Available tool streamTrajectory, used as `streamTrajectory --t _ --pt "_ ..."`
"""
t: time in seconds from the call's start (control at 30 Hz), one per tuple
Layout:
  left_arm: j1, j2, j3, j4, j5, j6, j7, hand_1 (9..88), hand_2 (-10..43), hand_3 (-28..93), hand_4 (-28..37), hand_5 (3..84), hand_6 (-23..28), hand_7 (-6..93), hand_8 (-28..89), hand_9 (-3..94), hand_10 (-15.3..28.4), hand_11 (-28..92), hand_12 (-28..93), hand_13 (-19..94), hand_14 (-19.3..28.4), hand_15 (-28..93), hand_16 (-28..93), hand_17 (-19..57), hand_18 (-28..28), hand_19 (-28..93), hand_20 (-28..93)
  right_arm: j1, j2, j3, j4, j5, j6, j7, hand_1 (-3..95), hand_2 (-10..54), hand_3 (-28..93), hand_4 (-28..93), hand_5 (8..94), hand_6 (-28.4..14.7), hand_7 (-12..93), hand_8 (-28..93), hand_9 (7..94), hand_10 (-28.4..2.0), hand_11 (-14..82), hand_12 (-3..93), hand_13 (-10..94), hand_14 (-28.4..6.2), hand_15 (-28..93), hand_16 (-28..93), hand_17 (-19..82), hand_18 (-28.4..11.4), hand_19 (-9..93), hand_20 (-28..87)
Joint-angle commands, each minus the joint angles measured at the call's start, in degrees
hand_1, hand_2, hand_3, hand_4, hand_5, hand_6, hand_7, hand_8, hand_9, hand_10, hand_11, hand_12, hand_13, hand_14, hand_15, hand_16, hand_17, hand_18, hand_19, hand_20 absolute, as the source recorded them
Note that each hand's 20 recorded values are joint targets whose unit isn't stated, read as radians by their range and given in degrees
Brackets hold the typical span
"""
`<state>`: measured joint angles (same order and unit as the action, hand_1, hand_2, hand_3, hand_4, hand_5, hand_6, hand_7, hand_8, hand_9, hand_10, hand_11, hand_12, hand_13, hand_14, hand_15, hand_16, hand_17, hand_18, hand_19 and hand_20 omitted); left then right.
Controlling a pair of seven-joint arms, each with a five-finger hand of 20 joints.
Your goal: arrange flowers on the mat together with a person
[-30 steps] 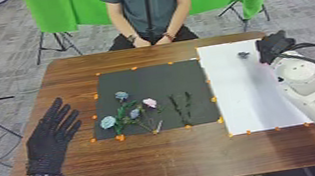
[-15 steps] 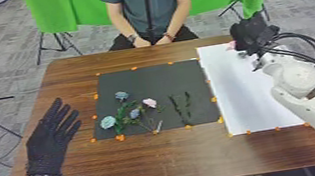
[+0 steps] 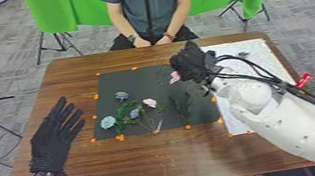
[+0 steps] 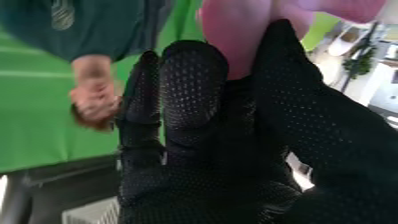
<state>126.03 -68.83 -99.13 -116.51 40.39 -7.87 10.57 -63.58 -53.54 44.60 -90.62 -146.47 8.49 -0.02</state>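
A pink flower point(image 3: 175, 77) is being pinched between the thumb and fingers of the right hand point(image 3: 192, 64), on that hand's left side. It is being held above the dark mat's point(image 3: 139, 80) far right part. Its stem is being hidden; likely, lowering is being called for.

Pink flower point(image 4: 233, 31) pinched between thumb and fingers of right hand point(image 4: 209, 187).

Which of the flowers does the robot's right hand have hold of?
The deeper pink flower, pinched in the right hand at the dark mat. The paler pink flower and the bluish flowers lie on the mat, nearer the robot.
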Motion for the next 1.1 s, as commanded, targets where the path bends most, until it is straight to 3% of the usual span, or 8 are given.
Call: streamTrajectory --t 0.03,0.23,0.47,0.67,0.8,0.83,0.97,1.1 --pt "-0.77 -0.42 0.54 1.00 0.22 -1.18 -1.14 24.9 -3.6 70 -28.1 28.4 3.1 12.7 -7 21.6 10.3 14 15 19 13.1 14 4 -12.0 20.7 38 9 -1.10 -4.95 -2.19 4.11 -3.71 -0.01 -0.68 50.9 -9.5 82 -28 71.9 4.7 47 -2 88.8 -3.2 17.7 50.4 77 -2.4 60 34 27 -15.9 71 40" --pt "-0.52 -0.23 0.65 1.02 0.01 -0.85 -0.95 24.9 -3.6 70 -28.2 28.3 3.1 12.7 -7 21.6 10.4 14 15 19 13.1 14 4 -11.9 20.6 38 9 -0.54 -5.01 -2.58 5.32 -4.83 0.66 1.08 50.9 -9.5 82 -28 71.8 4.6 47 -1 88.6 -3.2 17.7 50.4 76 -2.4 61 33 26 -15.8 71 40" --pt "0.53 0.31 0.85 0.61 -0.20 -0.09 0.23 24.9 -3.4 70 -28.2 28.4 3.0 12.6 -7 21.7 10.5 14 15 19 13.1 14 4 -11.9 20.6 38 9 0.13 -5.15 -1.81 7.12 -7.61 0.41 0.80 50.9 -9.5 81 -28 71.4 4.6 47 -1 88.1 -3.2 17.6 50.4 76 -2.4 61 34 26 -15.9 71 40" --pt "1.30 0.22 0.67 0.20 -0.31 0.48 0.71 24.9 -3.2 70 -28.2 28.5 3.0 12.7 -7 21.7 10.5 14 15 19 13.2 14 4 -11.9 20.6 38 9 1.25 -5.68 -1.74 8.07 -7.80 -3.42 1.53 50.5 -9.5 81 -28 71.1 4.6 47 -1 87.7 -3.3 17.5 50.3 75 -2.4 61 34 26 -15.9 70 40" --pt "1.24 -0.15 0.63 0.23 -0.13 0.48 0.77 24.9 -3.2 70 -28.2 28.5 3.0 12.7 -7 21.7 10.4 14 15 19 13.2 14 4 -12.0 20.6 38 9 1.19 -5.94 -0.90 7.37 -6.85 -6.63 1.69 45.3 -9.5 81 -28 68.9 4.1 46 -2 85.7 -4.2 16.7 49.4 73 -3.8 63 29 24 -16.3 70 40" --pt "1.32 -0.11 0.58 0.19 -0.03 0.60 0.76 24.9 -3.2 70 -28.2 28.5 3.0 12.7 -7 21.7 10.4 14 15 19 13.1 14 4 -12.0 20.6 38 9 1.02 -6.10 -0.40 7.00 -6.19 -8.03 1.47 44.0 -9.5 80 -28 68.7 3.8 46 -2 84.8 -4.6 18.0 48.2 73 -4.0 63 28 24 -16.4 70 40" --pt "1.55 -0.21 0.39 0.06 0.01 0.70 0.82 24.9 -3.3 70 -28.1 28.5 3.0 12.8 -7 21.7 10.4 14 15 19 13.2 14 4 -12.0 20.6 38 9 0.34 -6.02 0.62 5.06 -4.81 -11.11 1.90 33.5 -9.5 81 -28 66.8 2.5 39 -2 76.1 -8.3 34.1 28.3 68 -5.7 64 24 21 -17.5 68 41" --pt "1.67 -0.31 0.27 0.01 -0.05 0.78 0.89 25.0 -3.3 70 -28.1 28.4 3.0 12.7 -7 21.6 10.4 14 15 19 13.2 14 4 -12.0 20.6 38 9 0.15 -5.88 0.84 3.67 -3.21 -10.81 2.83 26.5 -8.4 84 -28 66.1 2.5 35 -16 73.7 -9.1 34.4 26.6 66 -6.7 64 24 20 -18.0 67 42"
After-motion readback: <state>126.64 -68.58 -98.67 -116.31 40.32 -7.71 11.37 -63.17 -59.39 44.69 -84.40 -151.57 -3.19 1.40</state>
